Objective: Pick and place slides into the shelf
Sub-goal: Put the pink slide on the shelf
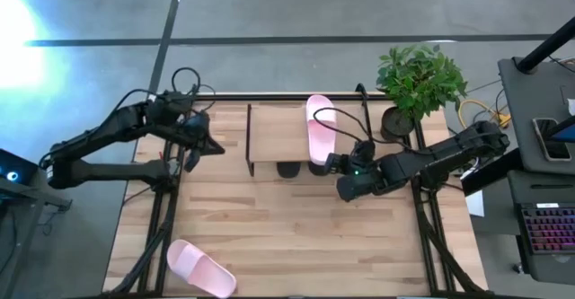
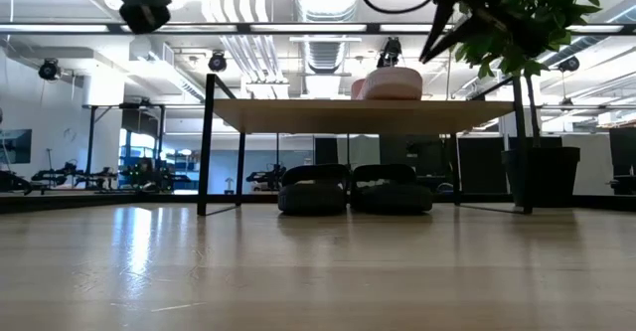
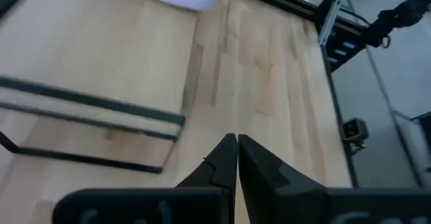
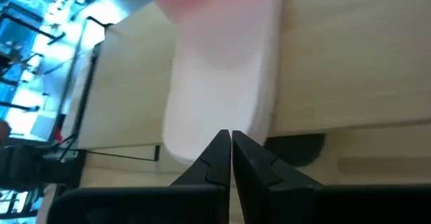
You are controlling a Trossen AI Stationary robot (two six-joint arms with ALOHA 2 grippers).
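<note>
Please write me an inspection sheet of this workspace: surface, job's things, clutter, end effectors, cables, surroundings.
Surface: wooden table, light planks.
Job's things: shelf at the far edge; one pink slide on its top board, overhanging the front; black pair beneath; second pink slide at the table's near left corner.
Clutter: nothing seen.
End effectors: left end effector shut, left of the shelf; right end effector shut, at the shelf's front by the pink slide.
Cables: black loops near both arms; yellow cable far right.
Surroundings: potted plant, keyboard.
</note>
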